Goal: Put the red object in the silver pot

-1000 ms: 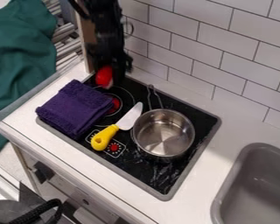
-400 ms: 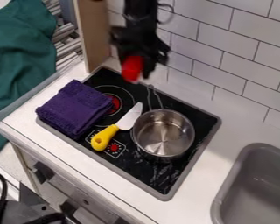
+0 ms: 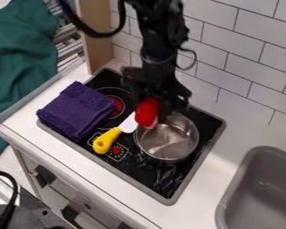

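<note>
Near ctr of frame, w/ gripper (image 3: 154, 107) clamped on red obj (image 3: 146, 112), hanging over upper-L edge of silver pot (image 3: 190, 141). Looks longer top to bottom than across, w/ long axis close to upright, tipped a bit toward lower L. Can't tell exact ht above rim, nor whether touching it. Crucial for next move: sits off to upper L of pot's middle, w/ most of pot mouth toward lower R. Prob. needs a short shift toward lower R of frame, to mid-pot, then down & release, w/o any turn, judging by pot's wide mouth. If let go too early, could catch on rim or drop outside onto toy knife (image 3: 107, 141), w/ pale blade running up toward obj & yellow handle toward lower L.
</note>
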Tool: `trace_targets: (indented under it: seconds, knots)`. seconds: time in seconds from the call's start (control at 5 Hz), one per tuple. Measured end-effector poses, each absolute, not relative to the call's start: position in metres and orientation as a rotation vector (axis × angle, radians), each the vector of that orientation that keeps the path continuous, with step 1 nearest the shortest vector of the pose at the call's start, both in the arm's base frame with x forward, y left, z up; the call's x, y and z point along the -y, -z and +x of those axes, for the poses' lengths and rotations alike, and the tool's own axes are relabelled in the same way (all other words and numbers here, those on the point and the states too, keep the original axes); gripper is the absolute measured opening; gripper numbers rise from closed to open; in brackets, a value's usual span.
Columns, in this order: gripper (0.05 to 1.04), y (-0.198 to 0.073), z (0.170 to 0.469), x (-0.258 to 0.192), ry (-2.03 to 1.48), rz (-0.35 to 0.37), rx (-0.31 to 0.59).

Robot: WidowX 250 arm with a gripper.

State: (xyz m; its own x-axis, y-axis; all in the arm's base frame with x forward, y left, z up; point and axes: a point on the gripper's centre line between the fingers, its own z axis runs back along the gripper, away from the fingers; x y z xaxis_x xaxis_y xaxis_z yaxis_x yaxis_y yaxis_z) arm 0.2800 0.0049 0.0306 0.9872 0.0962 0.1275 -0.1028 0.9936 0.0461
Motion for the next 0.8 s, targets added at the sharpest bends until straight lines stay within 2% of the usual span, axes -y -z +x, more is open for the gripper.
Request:
trace_targets:
  seconds: [0.4,0.6,0.8]
  knots:
    - [0.546,-0.008,0.284,0.014,-0.037,0.040,0.085]
    - [0.617,0.002,0.294,0.018,-0.017,0.026,0.066]
    - [0.923,0.009,0.299,0.020,-0.008,0.020,0.067]
